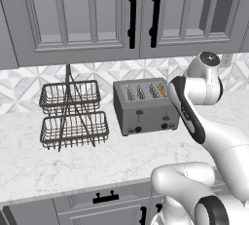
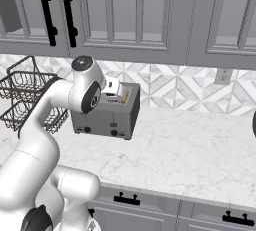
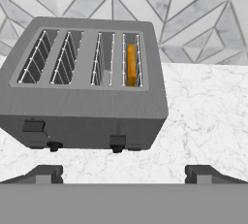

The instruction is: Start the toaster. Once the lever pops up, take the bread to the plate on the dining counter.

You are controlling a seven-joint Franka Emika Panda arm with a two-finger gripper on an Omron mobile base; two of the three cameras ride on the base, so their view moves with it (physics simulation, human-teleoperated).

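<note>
The grey four-slot toaster [image 3: 87,106] stands on the marble worktop against the tiled wall, also seen in the base views [image 1: 143,114] [image 2: 107,117]. A golden slice of bread [image 3: 131,65] sits deep in its rightmost slot, showing as an orange edge [image 1: 162,91]. On the toaster's front, the right-hand lever [image 3: 117,141] sits lower than its left twin tab [image 3: 33,126]. My gripper [image 3: 124,173] hovers open in front of and above the toaster, fingertips [image 3: 46,173] wide apart and holding nothing; the hand [image 2: 115,89] hangs short of the toaster's near top edge. The plate and dining counter are out of view.
A two-tier wire basket rack [image 1: 73,114] stands left of the toaster. Grey wall cabinets [image 1: 97,14] hang low overhead. Bare marble worktop [image 2: 190,145] stretches to the toaster's right, with a wall outlet [image 2: 222,76] above it.
</note>
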